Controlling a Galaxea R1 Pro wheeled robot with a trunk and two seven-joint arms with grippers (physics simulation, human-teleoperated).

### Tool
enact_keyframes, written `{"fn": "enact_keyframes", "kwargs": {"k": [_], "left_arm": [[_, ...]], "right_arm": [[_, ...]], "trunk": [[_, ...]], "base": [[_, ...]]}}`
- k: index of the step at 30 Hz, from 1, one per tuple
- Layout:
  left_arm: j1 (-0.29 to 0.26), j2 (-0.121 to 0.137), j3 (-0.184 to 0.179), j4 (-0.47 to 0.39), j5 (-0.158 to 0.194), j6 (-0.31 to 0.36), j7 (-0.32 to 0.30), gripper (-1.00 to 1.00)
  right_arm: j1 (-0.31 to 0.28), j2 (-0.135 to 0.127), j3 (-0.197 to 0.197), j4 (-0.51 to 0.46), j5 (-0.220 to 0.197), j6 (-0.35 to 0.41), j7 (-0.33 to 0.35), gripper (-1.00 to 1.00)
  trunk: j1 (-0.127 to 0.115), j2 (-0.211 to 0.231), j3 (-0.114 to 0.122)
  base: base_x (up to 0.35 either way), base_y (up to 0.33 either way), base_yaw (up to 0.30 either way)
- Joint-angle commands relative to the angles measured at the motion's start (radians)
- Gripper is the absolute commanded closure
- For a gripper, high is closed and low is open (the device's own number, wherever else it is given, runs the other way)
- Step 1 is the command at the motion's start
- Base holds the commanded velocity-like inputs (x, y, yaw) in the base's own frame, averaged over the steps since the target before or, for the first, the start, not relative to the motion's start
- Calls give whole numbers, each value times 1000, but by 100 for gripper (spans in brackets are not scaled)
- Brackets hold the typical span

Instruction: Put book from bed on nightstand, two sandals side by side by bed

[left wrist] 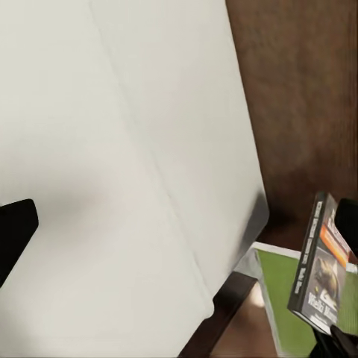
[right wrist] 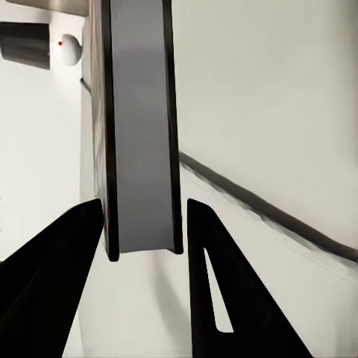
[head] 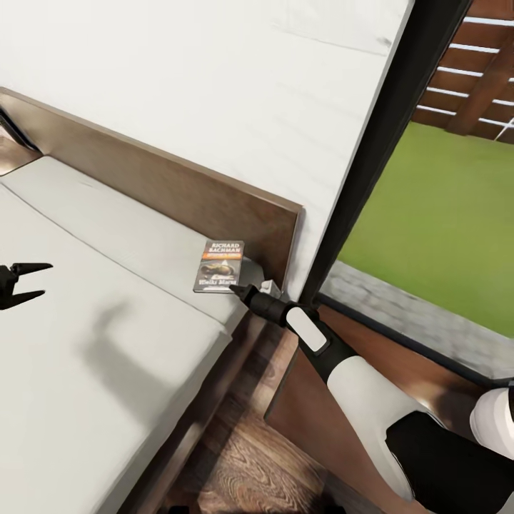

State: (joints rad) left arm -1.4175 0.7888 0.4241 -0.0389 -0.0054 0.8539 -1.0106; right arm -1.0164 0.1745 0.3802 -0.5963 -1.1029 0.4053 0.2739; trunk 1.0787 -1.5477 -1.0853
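The book [head: 219,266], a dark paperback with white "RICHARD BACHMAN" lettering, is at the corner of the grey mattress by the headboard of the bed [head: 107,335]. My right gripper [head: 239,289] is shut on its lower corner. In the right wrist view the book's edge [right wrist: 138,127] stands between the two black fingers [right wrist: 63,261]. The left wrist view shows the book [left wrist: 322,261] tilted on edge, off the mattress beyond its corner. My left gripper [head: 28,280] hovers open over the mattress, well to the left of the book. The sandals are out of view.
A glossy dark-brown nightstand [head: 303,421] stands right of the bed, under my right arm. A narrow strip of wood-plank floor [head: 243,457] separates them. A black-framed window [head: 378,143] showing grass is at the right. Another brown surface [head: 11,153] lies past the bed's far left.
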Motion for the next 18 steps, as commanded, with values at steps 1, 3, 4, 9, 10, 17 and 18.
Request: {"fn": "enact_keyframes", "kwargs": {"k": [1, 3, 4, 9, 10, 17, 18], "left_arm": [[0, -1, 1, 1, -4, 4, -11, -100], [0, -7, 1, 3, -12, -3, -28, -100], [0, -9, 1, 4, -13, -5, -31, -100], [0, -13, 1, 11, -18, -24, -42, -100], [0, -13, 1, 13, -18, -28, -43, -100], [0, -13, 1, 22, -20, -42, -47, -100], [0, -13, 1, 22, -20, -42, -47, -100]], "right_arm": [[-1, 0, 1, 1, -5, 3, 2, 100], [-1, 0, 0, 4, -5, 6, 3, 100], [-1, 0, 0, 5, -5, 6, 3, 100], [-1, 0, 0, 9, -5, 8, 4, 100], [-1, 0, 0, 10, -5, 8, 4, 100], [-2, 0, 0, 12, -5, 8, 5, 100], [-2, 0, 0, 12, -5, 8, 6, 100]], "trunk": [[0, 0, 1], [0, 0, 4], [0, 0, 6], [0, 0, 13], [0, 0, 15], [0, 0, 24], [0, 0, 24]], "base": [[0, 0, 0], [0, 0, 0], [0, 0, 0], [0, 0, 0], [0, 0, 0], [0, 0, 0], [0, 0, 0]]}}
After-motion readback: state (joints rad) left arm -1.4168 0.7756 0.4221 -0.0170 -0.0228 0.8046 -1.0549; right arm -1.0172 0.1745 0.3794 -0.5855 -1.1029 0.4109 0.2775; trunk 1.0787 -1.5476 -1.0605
